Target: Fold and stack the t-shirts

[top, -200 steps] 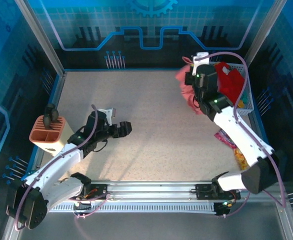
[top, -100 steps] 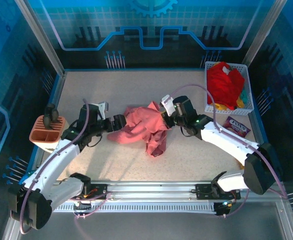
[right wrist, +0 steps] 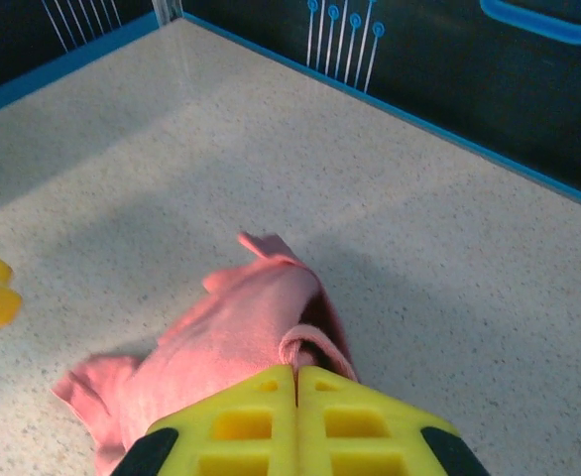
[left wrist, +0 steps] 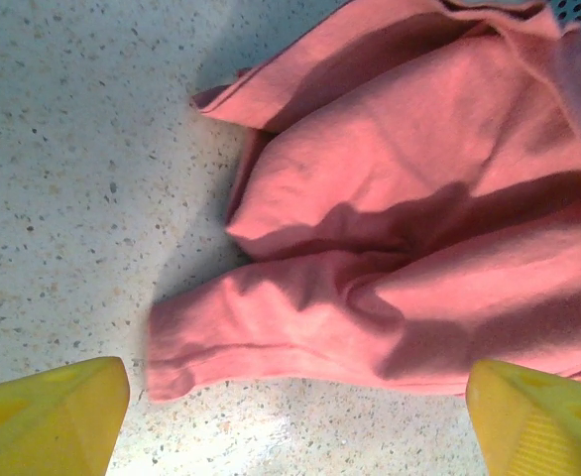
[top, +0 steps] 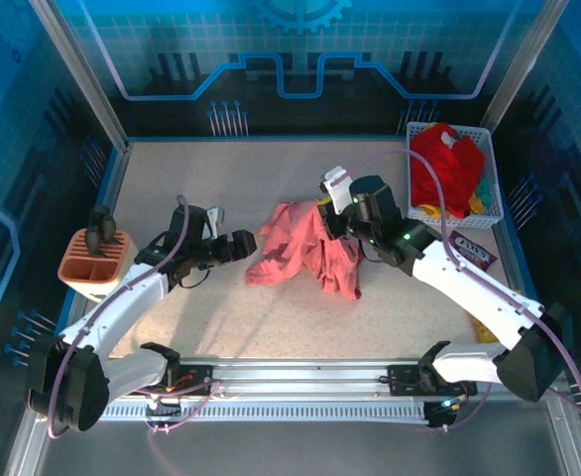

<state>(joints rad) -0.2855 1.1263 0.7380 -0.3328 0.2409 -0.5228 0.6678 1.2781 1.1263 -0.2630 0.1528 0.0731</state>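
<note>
At your near left, the orange rack (top: 92, 270) holds a dark object. Your left gripper (top: 241, 245) gapes wide beside the crumpled pink shirt (top: 295, 248) mid-table, and your right gripper (top: 332, 220) pinches its far edge. Far right, the white basket (top: 447, 221) holds a red shirt (top: 447, 169) and yellow and green cloth (top: 479, 195).

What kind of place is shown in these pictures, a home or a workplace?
Most likely a robot test cell, not a home: a speckled table walled in by blue printed panels, a left arm and a right arm bolted to a rail at its near edge, and a white basket of clothes.
</note>
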